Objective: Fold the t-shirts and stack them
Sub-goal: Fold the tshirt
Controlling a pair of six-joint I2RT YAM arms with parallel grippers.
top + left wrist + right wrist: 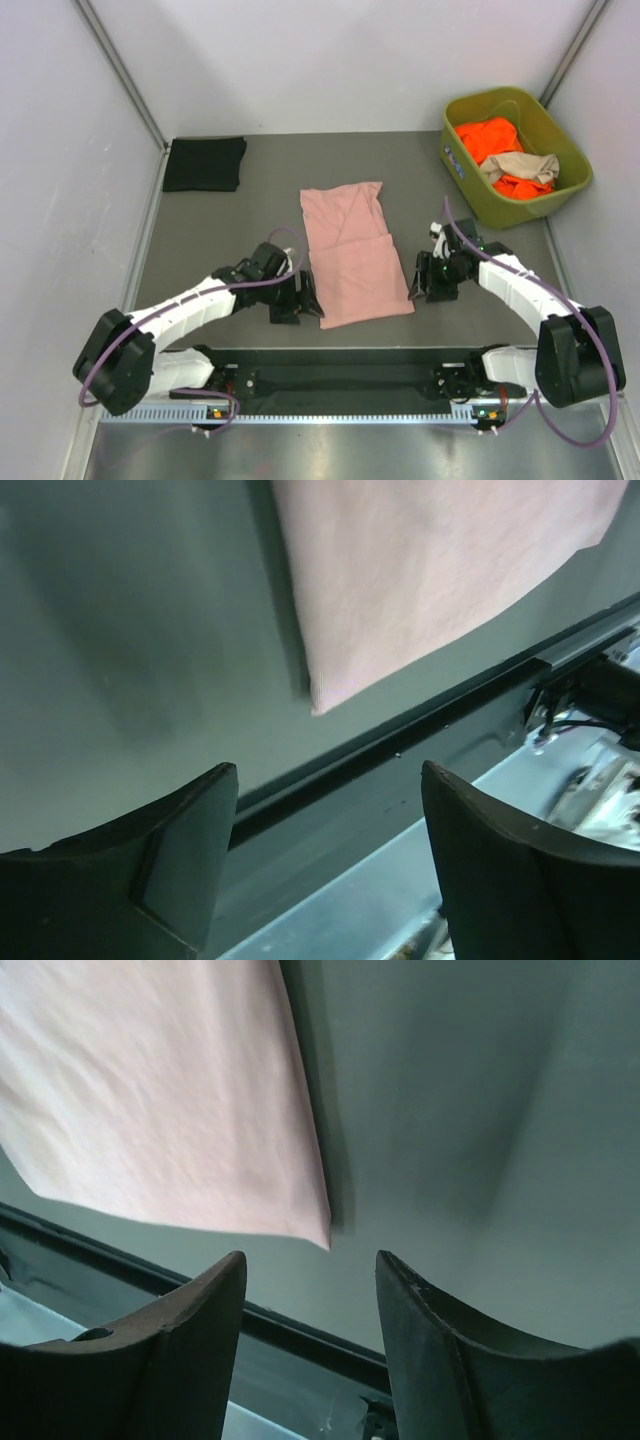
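Observation:
A dusty pink t-shirt point(352, 252) lies folded in a long strip in the middle of the table; its near corners show in the left wrist view point(420, 570) and in the right wrist view point(160, 1100). A folded black t-shirt point(205, 163) lies at the back left. Orange point(492, 138) and tan point(520, 165) t-shirts sit crumpled in the olive-green bin point(470, 180). My left gripper point(298, 302) stands open beside the pink shirt's near left corner, and nothing is between its fingers point(190, 830). The right gripper point(424, 280) stands open beside the near right corner, holding nothing.
The bin stands at the back right against the wall. White walls close in the table on three sides. A black rail point(340, 355) runs along the near edge between the two arm bases.

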